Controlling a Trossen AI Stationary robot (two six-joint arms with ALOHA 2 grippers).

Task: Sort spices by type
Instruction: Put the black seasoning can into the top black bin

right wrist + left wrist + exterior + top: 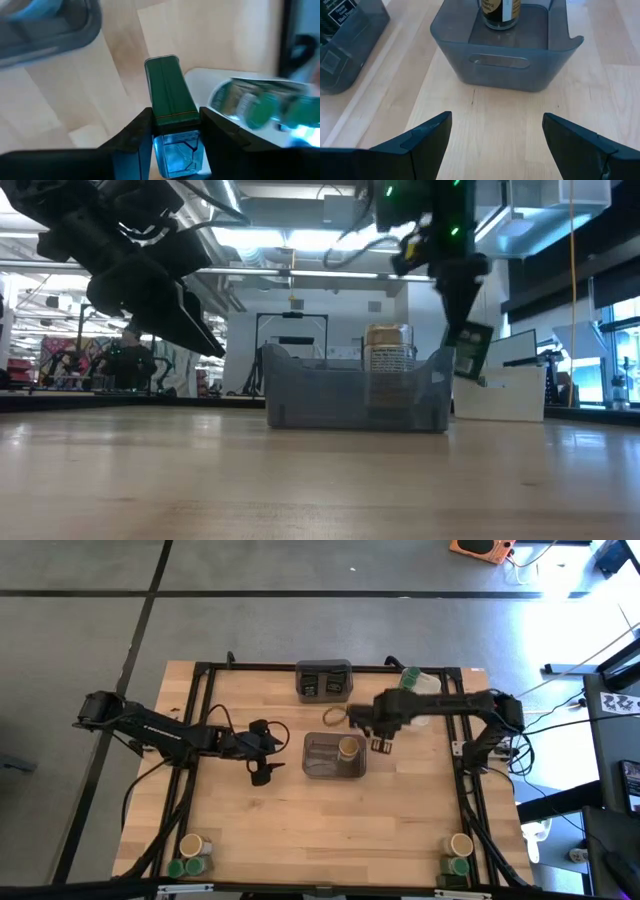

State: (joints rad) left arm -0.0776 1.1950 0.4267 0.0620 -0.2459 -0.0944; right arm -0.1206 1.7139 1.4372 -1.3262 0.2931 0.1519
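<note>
Label on jar in bin seems unreadable.

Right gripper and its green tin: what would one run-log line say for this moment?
right gripper: shut on green tin, lifted beside grey bin | left gripper: open, waiting | bin: one tan-lidded jar

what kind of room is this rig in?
Probably a robotics lab or workshop: a wooden table in a black frame on grey concrete floor, open ceiling with strip lights, and more frames and gear in the room behind.
</note>
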